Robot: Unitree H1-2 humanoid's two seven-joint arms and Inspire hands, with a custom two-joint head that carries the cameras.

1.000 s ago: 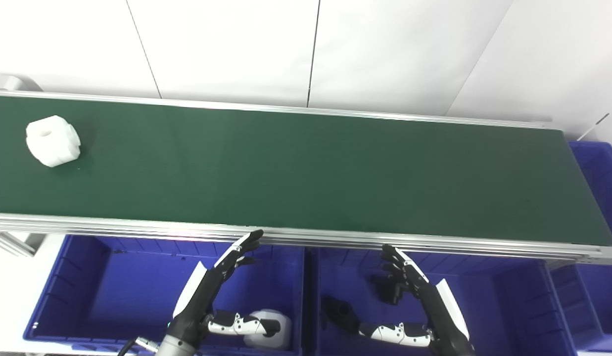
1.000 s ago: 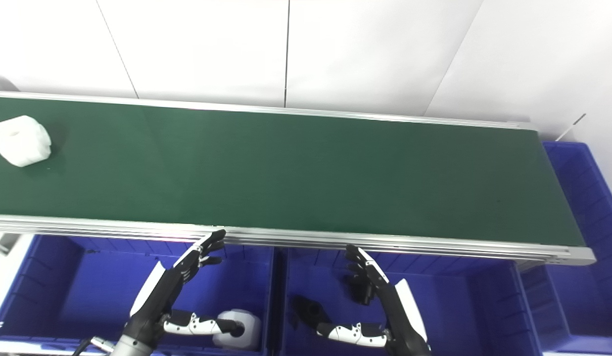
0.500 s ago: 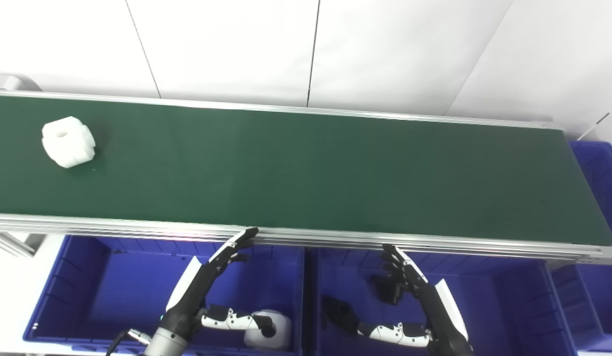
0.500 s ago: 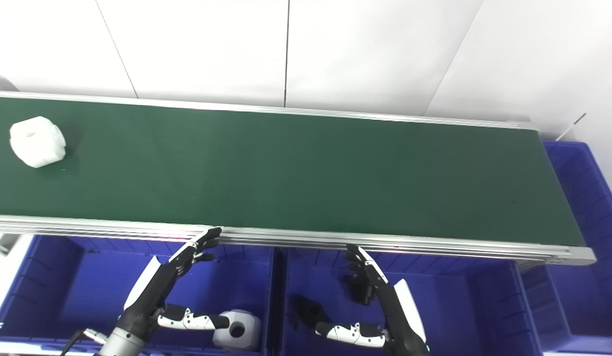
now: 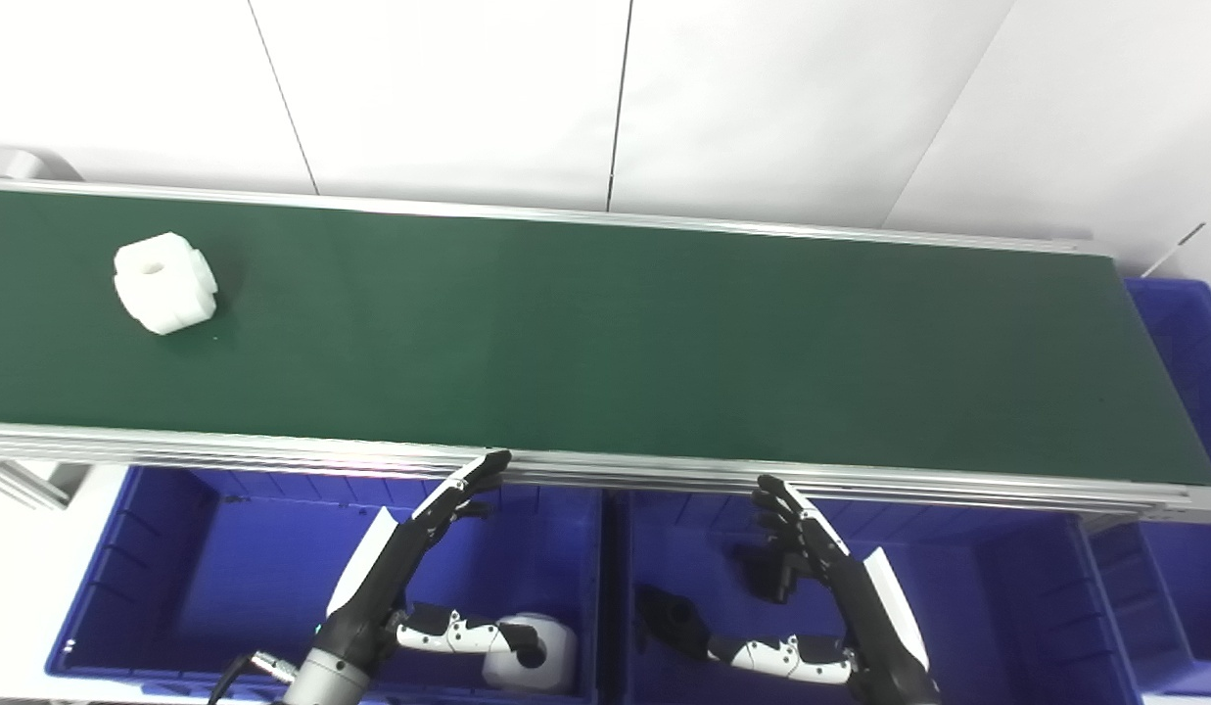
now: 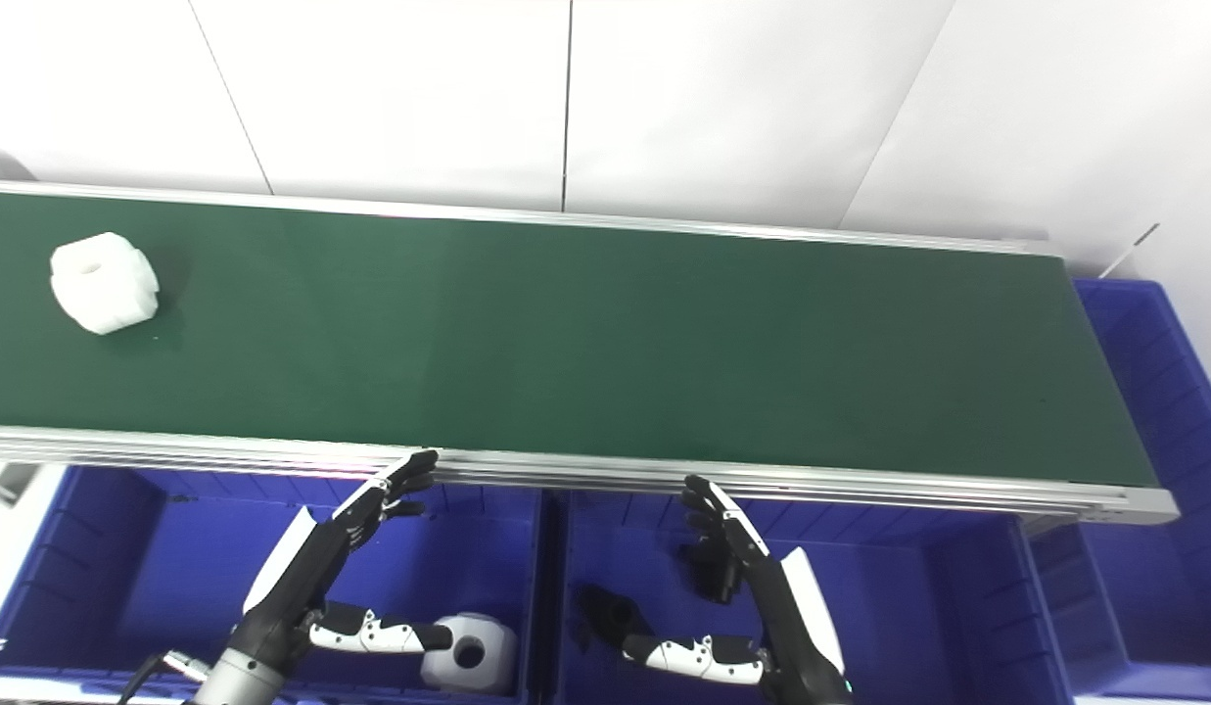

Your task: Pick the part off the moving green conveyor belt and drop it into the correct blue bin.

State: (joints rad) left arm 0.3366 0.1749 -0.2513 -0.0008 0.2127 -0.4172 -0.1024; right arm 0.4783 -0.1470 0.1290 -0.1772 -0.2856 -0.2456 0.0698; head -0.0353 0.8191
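A white blocky part [image 5: 164,283] with a round hole on top rides the green conveyor belt [image 5: 605,333] near its far left end. My left hand [image 5: 409,568] hangs open above the left blue bin [image 5: 145,578], fingertips up at the belt's near rail. Over the middle blue bin [image 5: 957,587] my right hand [image 5: 830,587] is open too, fingers spread and holding nothing. Both hands are well to the right of the part, and neither touches it.
A white part [image 5: 532,651] lies in the left bin under my left thumb. Two black parts [image 5: 674,617] [image 5: 771,573] lie in the middle bin. Another blue bin [image 5: 1187,352] stands past the belt's right end. A white wall runs behind the belt.
The white part has travelled to the right along the belt. My left hand has drawn slightly back and left; the right hand has stayed almost still.
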